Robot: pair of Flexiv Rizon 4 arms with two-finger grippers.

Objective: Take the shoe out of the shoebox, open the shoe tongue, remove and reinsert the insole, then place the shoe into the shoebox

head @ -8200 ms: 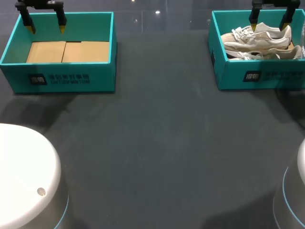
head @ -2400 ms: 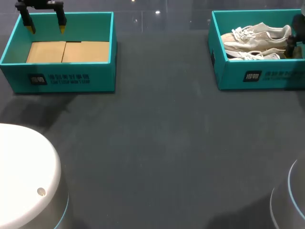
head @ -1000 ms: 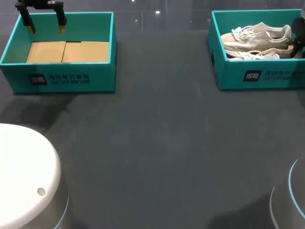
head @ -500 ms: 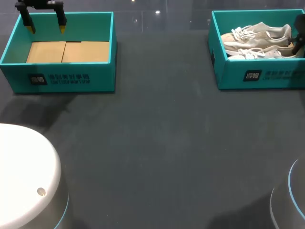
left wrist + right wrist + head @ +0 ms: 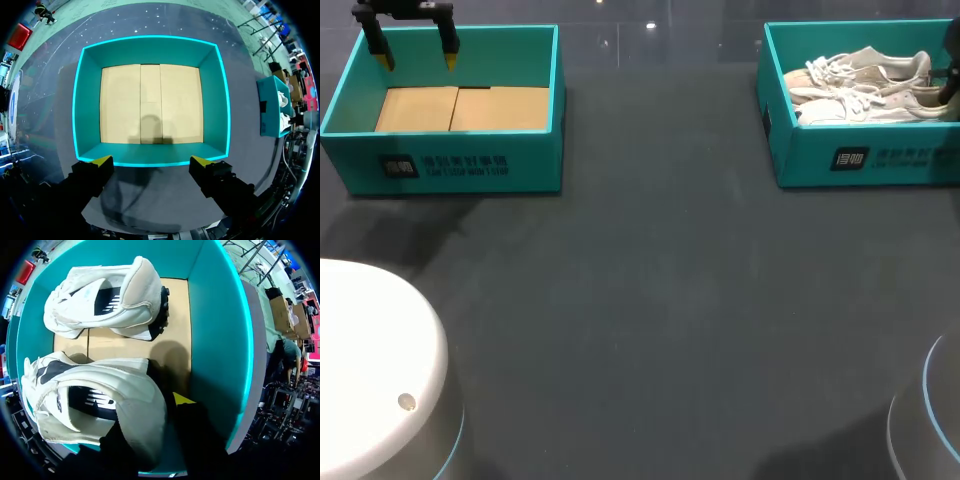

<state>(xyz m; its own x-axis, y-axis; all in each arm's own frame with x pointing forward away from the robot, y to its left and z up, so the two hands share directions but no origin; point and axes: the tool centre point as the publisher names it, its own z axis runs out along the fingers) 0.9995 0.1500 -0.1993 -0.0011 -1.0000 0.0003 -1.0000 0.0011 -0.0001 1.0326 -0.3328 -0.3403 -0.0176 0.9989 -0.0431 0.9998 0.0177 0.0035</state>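
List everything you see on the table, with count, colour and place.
table: one, dark grey, under everything.
left shoebox: one, teal with tan floor, far left.
right shoebox: one, teal, far right.
far shoe: one, white and beige, in the right shoebox.
near shoe: one, white and beige, beside it, same box.
left end effector: one, black, yellow tips, open, above the left shoebox.
right end effector: one, black, yellow tips, shut on the near shoe's heel.
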